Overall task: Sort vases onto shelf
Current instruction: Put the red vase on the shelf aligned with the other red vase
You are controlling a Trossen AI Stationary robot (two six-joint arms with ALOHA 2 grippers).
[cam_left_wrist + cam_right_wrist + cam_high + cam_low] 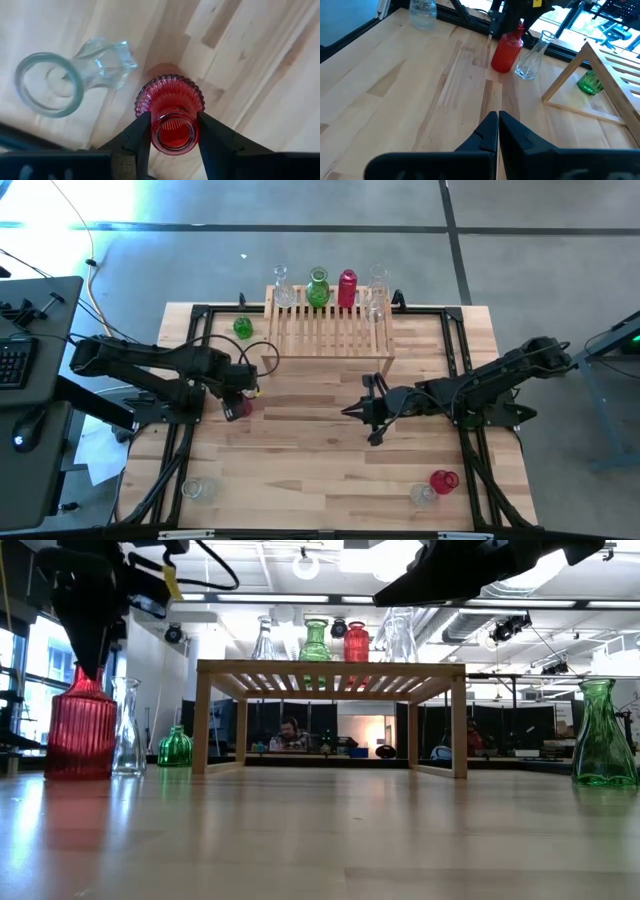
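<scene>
Ribbed vase (170, 107): we see deep red glass with fine vertical ridges.
Flared vase (95, 62) beside it: we see clear, colourless glass.
Shelf (330, 330): pale wood, slatted top.
Tabletop (320, 470): we read light planks in mixed tan strips.
Round vase (175, 747), left of low view: green.
Gripper fingers (136, 137): black.

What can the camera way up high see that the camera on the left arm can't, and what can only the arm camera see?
Only the high view shows the shelf with vases standing along its back edge, the waiting right gripper shut over the middle of the table, and more vases near the table's front edge.

Only the left wrist view looks straight down into the red vase's open mouth and shows the fingers on either side of its neck.

Both show the left gripper at the ribbed red vase on the plank table.
</scene>
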